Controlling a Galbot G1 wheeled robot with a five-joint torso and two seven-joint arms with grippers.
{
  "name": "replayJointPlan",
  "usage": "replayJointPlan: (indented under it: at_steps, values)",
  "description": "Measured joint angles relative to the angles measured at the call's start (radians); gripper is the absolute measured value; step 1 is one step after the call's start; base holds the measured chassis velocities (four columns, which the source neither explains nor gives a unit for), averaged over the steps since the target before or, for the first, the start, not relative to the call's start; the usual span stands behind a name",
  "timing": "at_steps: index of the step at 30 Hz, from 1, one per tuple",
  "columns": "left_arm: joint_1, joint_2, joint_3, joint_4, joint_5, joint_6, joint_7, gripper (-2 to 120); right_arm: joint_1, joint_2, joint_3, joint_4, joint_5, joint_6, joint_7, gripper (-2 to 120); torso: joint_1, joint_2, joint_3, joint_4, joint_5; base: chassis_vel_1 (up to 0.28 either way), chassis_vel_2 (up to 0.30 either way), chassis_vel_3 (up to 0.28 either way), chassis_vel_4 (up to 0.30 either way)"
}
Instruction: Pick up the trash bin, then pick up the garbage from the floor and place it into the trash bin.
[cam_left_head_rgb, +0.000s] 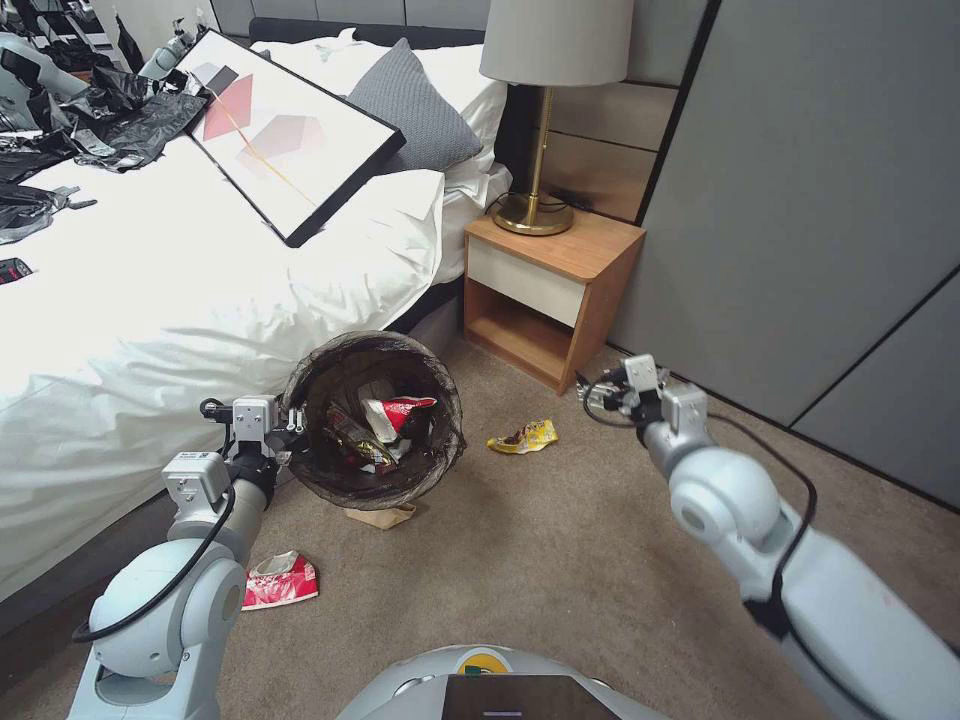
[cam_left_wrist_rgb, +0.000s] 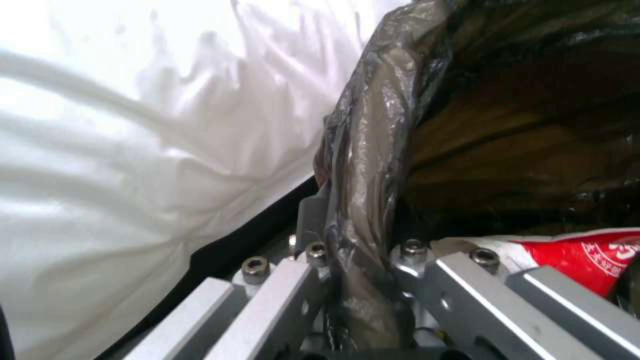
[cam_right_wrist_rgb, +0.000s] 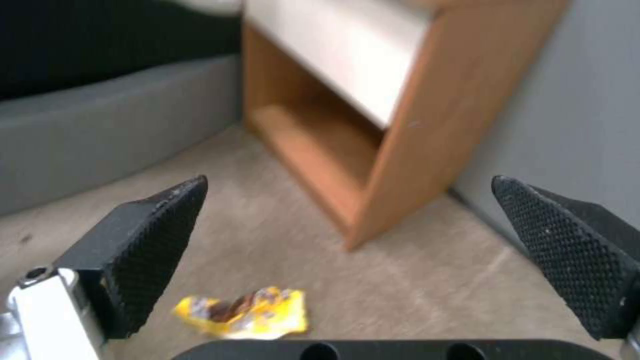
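Pale grey arms (cam_left_head_rgb: 740, 520), black cables (cam_left_head_rgb: 790, 520)

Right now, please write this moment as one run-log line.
left gripper: shut on trash bin rim, bin lifted | right gripper: open above yellow wrapper | red wrapper: on floor

L arm bent up at elbow, wrist fwd, left tool (cam_left_head_rgb: 296, 420) clamped tight on a thin rim; R arm stretched fwd and low, right tool (cam_right_wrist_rgb: 347, 240) w/ black textured pads (cam_right_wrist_rgb: 157, 235) spread wide, holding nothing

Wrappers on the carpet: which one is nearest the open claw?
The yellow wrapper, lying by the nightstand just ahead of the right gripper. The red-and-white one lies beside the left arm.
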Motion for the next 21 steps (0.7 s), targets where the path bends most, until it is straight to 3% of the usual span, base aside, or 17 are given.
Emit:
replayJointPlan:
  at_steps: [2, 5, 9, 14, 16, 21]
  values:
    - [0.000, -0.005, 0.000, 0.000, 0.006, 0.000, 0.001, 0, 0.084, -0.025, -0.059, -0.065, 0.090, -0.055, -0.048, 100, 0.000, 0.000, 0.000, -0.0005, 0.0001, 0.000, 0.000, 0.000, 0.000]
    - [-0.002, -0.008, 0.000, 0.001, 0.011, 0.000, 0.001, 0, 0.127, -0.027, -0.098, -0.114, 0.106, -0.085, -0.090, 100, 0.000, 0.000, 0.000, -0.0007, 0.0001, 0.000, 0.000, 0.000, 0.000]
    - [-0.005, -0.011, 0.002, 0.009, 0.021, 0.000, 0.007, 0, 0.168, -0.026, -0.149, -0.164, 0.100, -0.101, -0.122, 100, 0.000, 0.000, 0.000, -0.0008, -0.0001, 0.000, 0.000, 0.000, 0.000]
    - [-0.010, -0.018, 0.009, 0.021, 0.031, -0.001, 0.010, 0, 0.251, -0.020, -0.264, -0.231, 0.081, -0.117, -0.149, 100, 0.000, 0.000, 0.000, -0.0008, -0.0002, 0.000, 0.000, 0.000, 0.000]
    - [-0.013, -0.020, 0.009, 0.027, 0.035, -0.001, 0.012, 0, 0.332, -0.015, -0.361, -0.271, 0.070, -0.123, -0.168, 100, 0.000, 0.000, 0.000, -0.0004, -0.0003, 0.000, 0.000, 0.000, 0.000]
    - [-0.010, -0.025, 0.009, 0.032, 0.043, -0.004, 0.015, 0, 0.404, -0.004, -0.449, -0.320, 0.061, -0.124, -0.201, 100, 0.000, 0.000, 0.000, -0.0004, 0.0000, 0.000, 0.000, 0.000, 0.000]
